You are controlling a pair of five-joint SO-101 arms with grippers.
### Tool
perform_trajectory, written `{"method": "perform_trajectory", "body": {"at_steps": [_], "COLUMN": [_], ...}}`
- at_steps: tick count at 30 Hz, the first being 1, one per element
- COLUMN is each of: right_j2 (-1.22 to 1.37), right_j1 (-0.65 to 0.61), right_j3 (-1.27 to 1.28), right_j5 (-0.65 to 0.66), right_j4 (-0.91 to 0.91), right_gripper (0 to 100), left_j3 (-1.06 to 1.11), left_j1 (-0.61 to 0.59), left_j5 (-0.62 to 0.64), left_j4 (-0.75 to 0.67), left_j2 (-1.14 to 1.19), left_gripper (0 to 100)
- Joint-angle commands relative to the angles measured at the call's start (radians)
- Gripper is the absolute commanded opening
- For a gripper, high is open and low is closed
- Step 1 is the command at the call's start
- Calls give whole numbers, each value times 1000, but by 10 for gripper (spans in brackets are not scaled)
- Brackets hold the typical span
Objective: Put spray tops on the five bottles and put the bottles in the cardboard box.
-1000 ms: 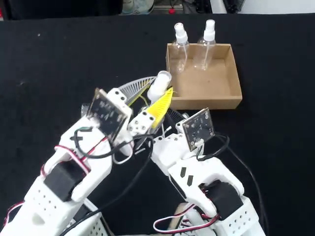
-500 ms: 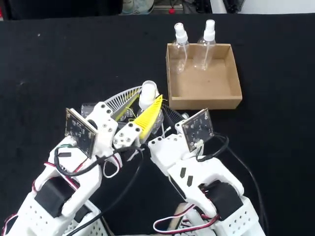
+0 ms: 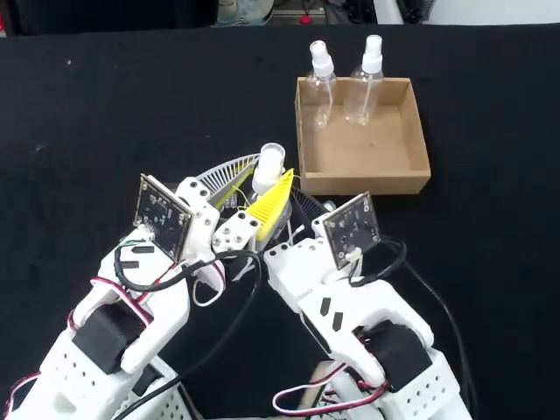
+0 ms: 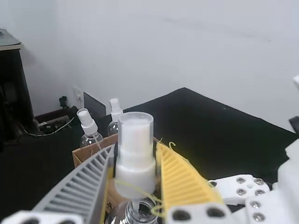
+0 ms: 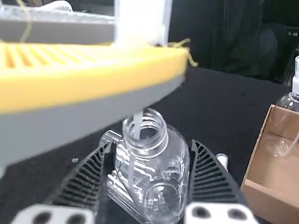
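Pulled back from the box corner where it hung a second ago, the spray top now sits nearer and further left. Over the last half second the left arm's wrist has swung slightly back to the right.

Under everything lies the black table. Both arms come in from the near edge and meet at its middle. The cardboard box stands to the far right of them, with two capped bottles upright against its far wall.

The right gripper has its black fingers narrowed around the body of the open bottle, one finger on each side, neck upward. This bottle is just near-left of the box, under the left arm's fingers.

The left gripper is clamped on the spray top, grey finger on one side and yellow on the other. The top is directly above the open bottle's neck. Its thin white tube already reaches down through the mouth, while the collar is clear of the threads.
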Motion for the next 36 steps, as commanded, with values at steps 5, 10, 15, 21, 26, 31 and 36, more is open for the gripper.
{"method": "perform_trajectory", "body": {"at_steps": [5,10,15,21,26,31,36], "right_j2": [-16,-16,-16,-16,-16,-16,-13], "right_j1": [-5,-5,-5,-5,-5,-5,-5], "right_j3": [-1,-1,-1,-1,-1,-1,-1], "right_j5": [5,5,5,5,5,5,5], "right_j4": [-25,-25,-25,-25,-25,-25,-25], "right_gripper": [116,116,116,116,116,116,116], "left_j3": [-13,-13,-19,-74,-68,-71,-93], "left_j1": [-5,-4,-13,-15,-71,-94,-88], "left_j5": [6,9,72,71,71,71,71], "left_j4": [26,26,25,26,64,161,172], "left_j2": [5,5,3,3,3,3,3], "left_gripper": [58,187,188,188,188,189,190]}}
